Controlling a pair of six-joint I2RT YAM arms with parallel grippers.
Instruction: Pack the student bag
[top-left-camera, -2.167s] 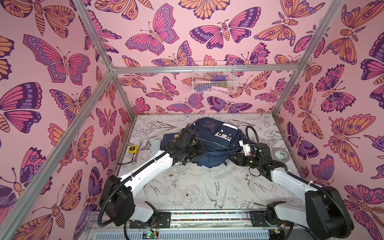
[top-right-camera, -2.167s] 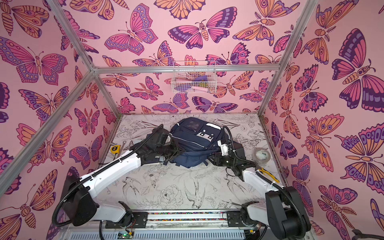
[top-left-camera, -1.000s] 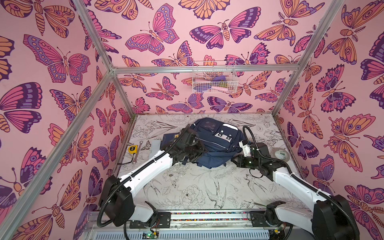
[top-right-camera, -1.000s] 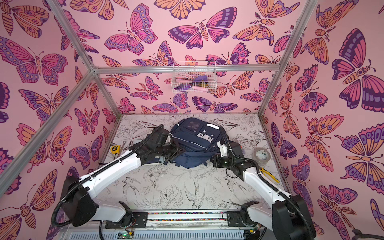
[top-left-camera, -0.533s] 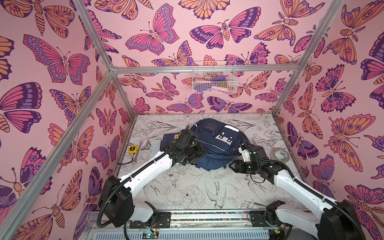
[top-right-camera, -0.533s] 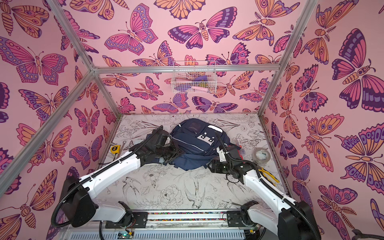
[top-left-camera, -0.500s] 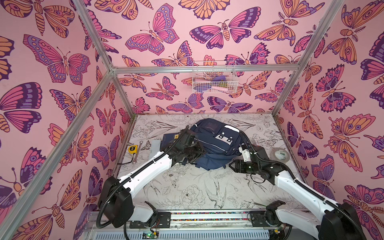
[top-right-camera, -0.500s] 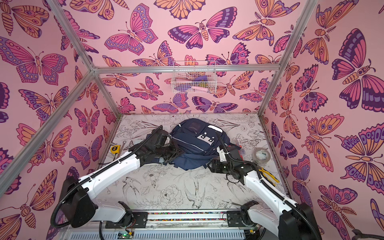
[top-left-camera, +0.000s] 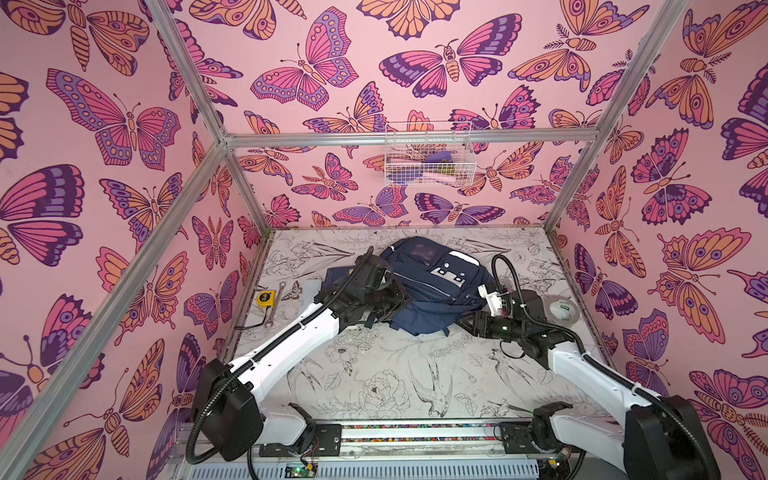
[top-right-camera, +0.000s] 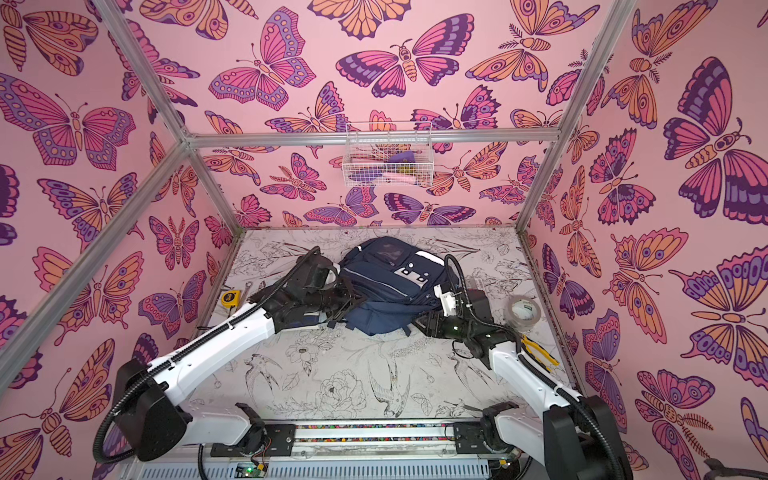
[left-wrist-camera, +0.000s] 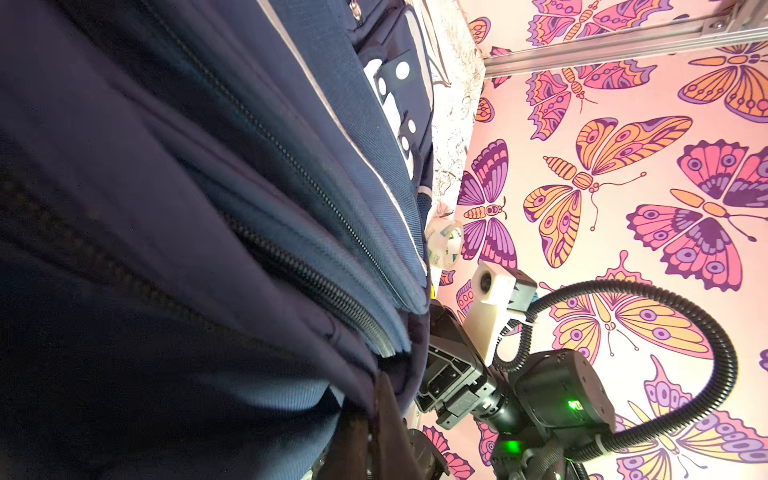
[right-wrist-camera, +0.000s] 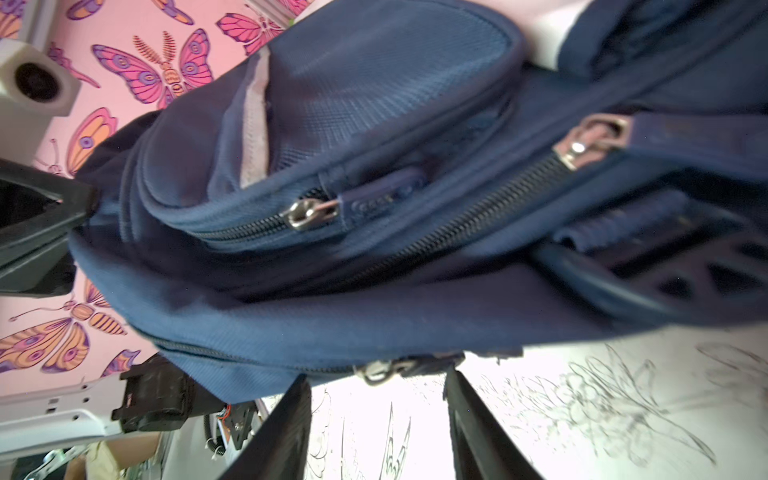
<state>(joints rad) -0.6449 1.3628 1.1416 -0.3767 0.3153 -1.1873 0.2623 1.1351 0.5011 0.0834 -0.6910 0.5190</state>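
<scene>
in both top views, student bag (top-left-camera: 436, 286) (top-right-camera: 390, 278) toward the back middle of the table (top-left-camera: 374, 374) (top-right-camera: 332, 374), front pockets and white dotted patch facing up. at its left edge, left gripper (top-left-camera: 397, 299) (top-right-camera: 353, 301), jaws closed on a fold of the navy fabric. at its near right corner, right gripper (top-left-camera: 465, 324) (top-right-camera: 422, 322), just beside the cloth, parted and clamping nothing. by the left wall, a yellow tape measure (top-left-camera: 265, 297); half hidden behind the left arm, a navy book (top-left-camera: 338, 276); to the right, well apart from the bag, a tape roll (top-left-camera: 563, 309) (top-right-camera: 523, 311). on the back wall, a wire basket (top-left-camera: 428, 153). through the left wrist camera, mostly student bag (left-wrist-camera: 208, 208), zip lines running across it, cloth bunched down into the closed left gripper (left-wrist-camera: 386, 440); past the bag, the right gripper (left-wrist-camera: 449, 386) close against its corner. through the right wrist camera, student bag (right-wrist-camera: 374, 124) filling most of the picture, patterned table showing past its near edge, two dark fingers (right-wrist-camera: 286, 432) spread wide, a metal zip pull (right-wrist-camera: 380, 370) just beyond their tips, apparently touched by neither.
</scene>
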